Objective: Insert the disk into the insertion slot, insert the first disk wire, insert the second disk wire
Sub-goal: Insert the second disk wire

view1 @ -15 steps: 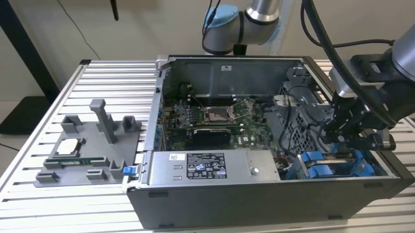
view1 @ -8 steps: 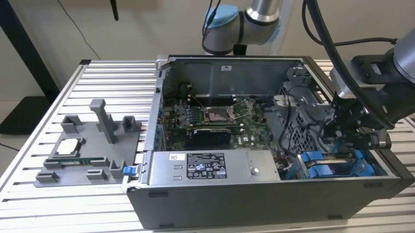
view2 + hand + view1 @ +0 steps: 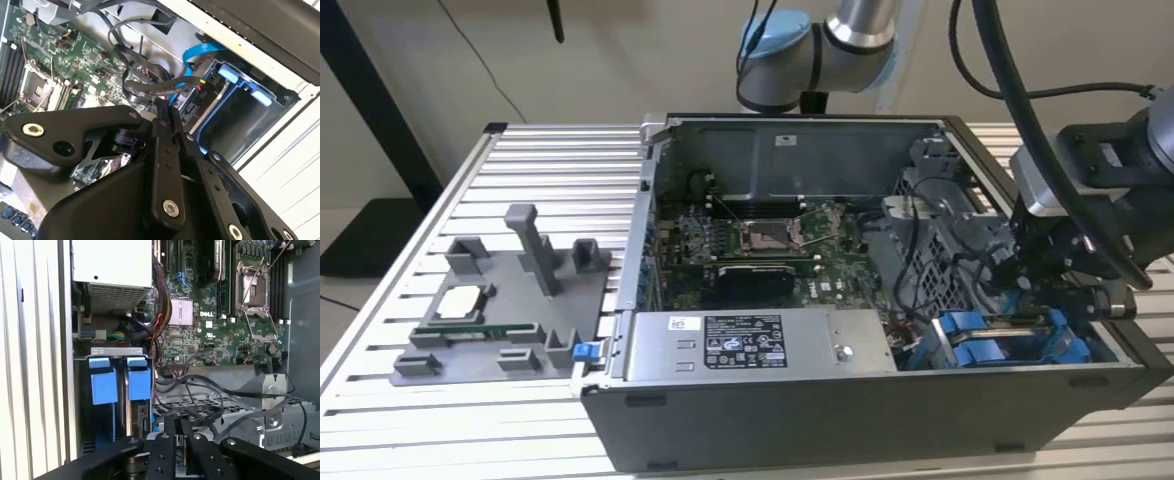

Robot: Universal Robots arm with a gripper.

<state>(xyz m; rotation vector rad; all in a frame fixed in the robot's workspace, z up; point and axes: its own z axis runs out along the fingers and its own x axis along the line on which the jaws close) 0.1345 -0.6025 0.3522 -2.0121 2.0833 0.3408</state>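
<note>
Starting at the exterior view's left: pale slatted aluminium desk [image 3: 400, 420], carrying a flat grey plastic fixture tray [image 3: 520, 300] with upright posts and small parts laid in its recesses. Just beside it, toward the middle, an open dark grey metal computer case [image 3: 854, 430] lying on its side. Within the case, a green motherboard [image 3: 761, 245] with a square silver socket, and in front of that a grey boxy power supply [image 3: 747, 345] with a black-and-white label.

Further toward the exterior view's right, at the case's near corner, the rectangular grey sheet-metal insertion slot [image 3: 117, 351]. Seated in it, the flat silver-grey disk in its bright blue plastic carrier frame [image 3: 994, 345], next to a second blue frame.

Directly above that corner, the black hand [image 3: 1034, 285], hanging low into the case. Fingers [image 3: 171, 427] clenched close together in both wrist views, tips right at a loose black cable [image 3: 150, 90] beside the disk's connector end. Cannot tell whether that cable is actually pinched between them.
</note>
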